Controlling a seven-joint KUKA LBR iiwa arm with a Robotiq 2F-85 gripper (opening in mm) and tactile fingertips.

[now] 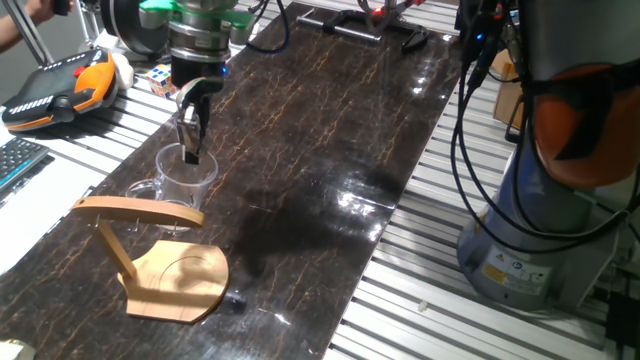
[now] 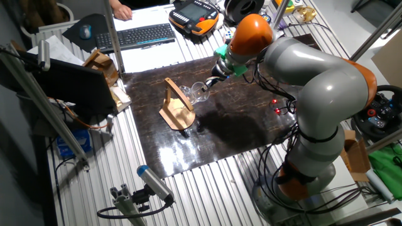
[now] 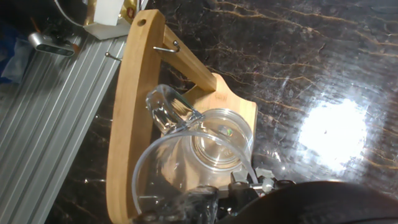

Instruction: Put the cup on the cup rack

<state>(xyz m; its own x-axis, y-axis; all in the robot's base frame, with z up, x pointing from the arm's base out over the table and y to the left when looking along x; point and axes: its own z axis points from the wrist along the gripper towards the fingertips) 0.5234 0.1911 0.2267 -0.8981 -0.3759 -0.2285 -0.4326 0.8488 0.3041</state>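
Note:
The cup [image 1: 186,178] is a clear glass mug. My gripper [image 1: 190,148] is shut on its rim, with one finger inside and one outside. The cup hangs just behind the curved top bar of the wooden cup rack [image 1: 150,250]. In the hand view the cup [image 3: 208,149] is over the rack's base [image 3: 239,102], its handle [image 3: 163,112] points at the curved bar [image 3: 132,93], and a metal hook [image 3: 168,46] shows further up the bar. In the other fixed view the cup [image 2: 198,93] is beside the rack [image 2: 176,108], held by my gripper [image 2: 208,83].
An orange teach pendant [image 1: 60,85], a keyboard [image 1: 15,160] and a colour cube [image 1: 160,78] lie left of the dark marble mat [image 1: 330,120]. A small dark object [image 1: 237,300] lies by the rack's base. The robot pedestal [image 1: 540,230] stands at the right.

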